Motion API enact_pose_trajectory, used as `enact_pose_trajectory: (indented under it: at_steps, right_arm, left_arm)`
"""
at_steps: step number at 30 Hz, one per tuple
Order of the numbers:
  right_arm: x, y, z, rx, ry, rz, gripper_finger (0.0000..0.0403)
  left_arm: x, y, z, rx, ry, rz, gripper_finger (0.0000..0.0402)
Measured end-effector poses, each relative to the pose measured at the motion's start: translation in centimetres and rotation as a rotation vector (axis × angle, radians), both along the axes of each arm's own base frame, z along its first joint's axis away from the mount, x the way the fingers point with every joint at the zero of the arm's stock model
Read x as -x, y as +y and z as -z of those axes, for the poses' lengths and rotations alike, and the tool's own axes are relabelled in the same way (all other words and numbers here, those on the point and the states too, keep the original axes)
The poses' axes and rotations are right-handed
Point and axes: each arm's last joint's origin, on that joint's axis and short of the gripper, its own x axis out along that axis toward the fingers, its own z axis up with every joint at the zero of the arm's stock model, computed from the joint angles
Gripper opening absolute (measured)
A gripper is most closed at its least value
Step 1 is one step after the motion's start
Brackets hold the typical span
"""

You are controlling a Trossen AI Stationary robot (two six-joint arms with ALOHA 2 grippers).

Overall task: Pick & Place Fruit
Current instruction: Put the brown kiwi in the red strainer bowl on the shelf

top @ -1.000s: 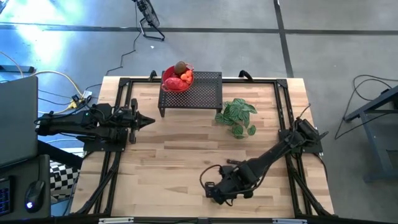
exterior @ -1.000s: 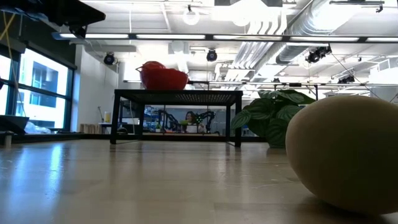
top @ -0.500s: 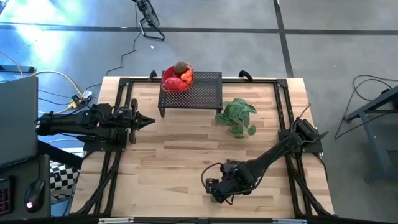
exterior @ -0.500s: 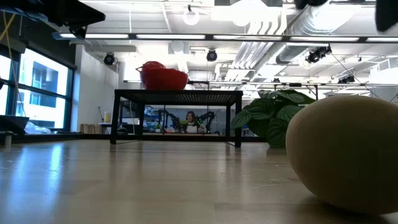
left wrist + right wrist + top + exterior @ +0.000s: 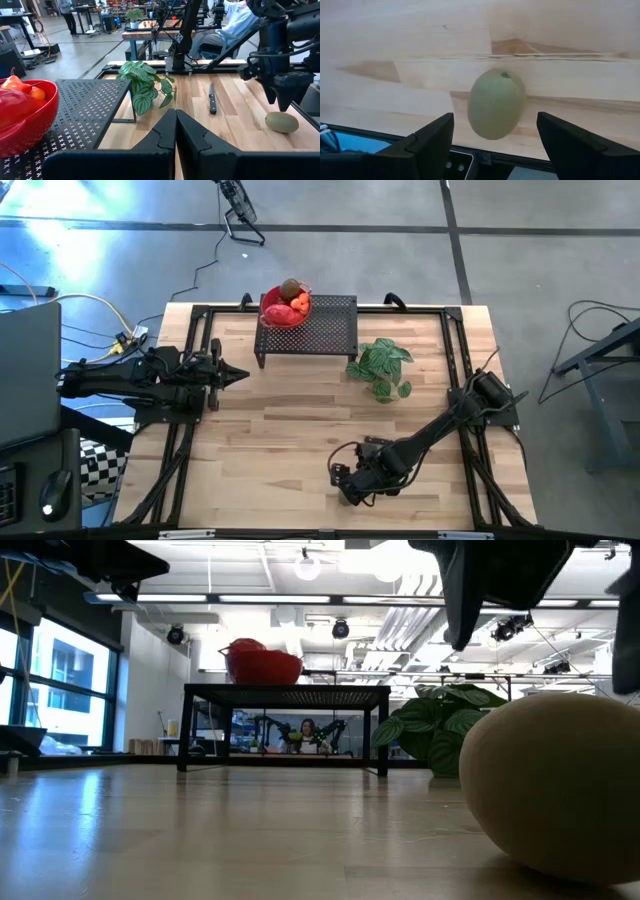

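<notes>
An olive-green oval fruit [image 5: 496, 103] lies on its side on the wooden table near the near edge, large in the low view [image 5: 555, 785] and small in the left wrist view [image 5: 281, 121]. My right gripper [image 5: 495, 118] hangs open above it, pointing down, with a finger standing off each side of the fruit and touching nothing. In the high view the right gripper [image 5: 347, 483] hides the fruit. A red bowl [image 5: 285, 310] with red, orange and brown fruit sits on a black perforated stand [image 5: 322, 328] at the far side. My left gripper [image 5: 240, 374] waits shut at the table's left.
A green leafy plant [image 5: 382, 367] lies right of the stand. A black-handled knife [image 5: 212, 98] lies on the wood between the plant and the green fruit. Bare wood spans the table's middle. People show in the room beyond the table.
My right gripper has opened and come down over the green fruit: its dark fingers have entered the low view from above, one on each side. The fruit has stayed where it lay.
</notes>
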Motion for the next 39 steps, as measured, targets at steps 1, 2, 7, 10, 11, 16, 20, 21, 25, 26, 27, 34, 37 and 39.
enact_pose_trajectory:
  at_steps: [1, 2, 7, 10, 11, 16, 20, 21, 25, 26, 27, 34, 37, 39]
  right_arm:
    - [0.0, 0.0, 0.2, -0.005, -0.005, 0.0, 0.028]
    - [0.0, 0.0, 0.4, -0.009, -0.01, 0.0, 0.028]
    - [0.2, -0.1, 1.4, -0.015, -0.021, -0.002, 0.028]
    - [0.2, -0.1, 1.9, -0.021, -0.032, -0.003, 0.028]
    - [0.3, -0.2, 2.1, -0.024, -0.034, -0.004, 0.028]
    - [0.4, -0.2, 2.8, -0.031, -0.05, -0.01, 0.028]
    - [0.5, -0.3, 3.2, -0.032, -0.055, -0.012, 0.028]
    - [0.5, -0.3, 3.3, -0.033, -0.06, -0.015, 0.028]
    - [0.7, -0.4, 4.0, -0.036, -0.079, -0.027, 0.028]
    - [0.7, -0.5, 4.2, -0.037, -0.083, -0.027, 0.028]
    - [0.7, -0.5, 4.4, -0.04, -0.09, -0.027, 0.028]
    - [1.0, -0.7, 5.4, -0.043, -0.124, -0.058, 0.028]
    - [1.1, -0.7, 5.6, -0.035, -0.122, -0.068, 0.0278]
    - [1.1, -0.7, 5.6, -0.028, -0.125, -0.078, 0.0273]
  left_arm:
    - [0.0, 0.0, 0.0, 0.0, 0.0, 0.0, 0.0]
    - [0.0, 0.0, 0.0, 0.0, 0.0, 0.0, 0.0]
    - [0.0, 0.0, 0.0, 0.0, 0.0, 0.0, 0.0]
    - [0.0, 0.0, 0.0, 0.0, 0.0, 0.0, 0.0]
    - [0.0, 0.0, 0.0, 0.0, 0.0, 0.0, 0.0]
    - [0.0, 0.0, 0.0, 0.0, 0.0, 0.0, 0.0]
    - [0.0, 0.0, 0.0, 0.0, 0.001, 0.0, 0.0]
    - [0.0, 0.0, 0.0, 0.0, 0.0, 0.0, 0.0]
    - [0.0, 0.0, 0.0, 0.0, 0.001, 0.0, 0.0]
    - [0.0, 0.0, 0.0, 0.0, 0.001, 0.0, 0.0]
    - [0.0, 0.0, 0.0, 0.0, 0.001, 0.0, 0.0]
    - [0.0, 0.0, 0.0, 0.0, 0.001, 0.0, 0.0]
    - [0.0, 0.0, 0.0, 0.0, 0.001, 0.0, 0.0]
    - [0.0, 0.0, 0.0, 0.0, 0.001, 0.0, 0.0]
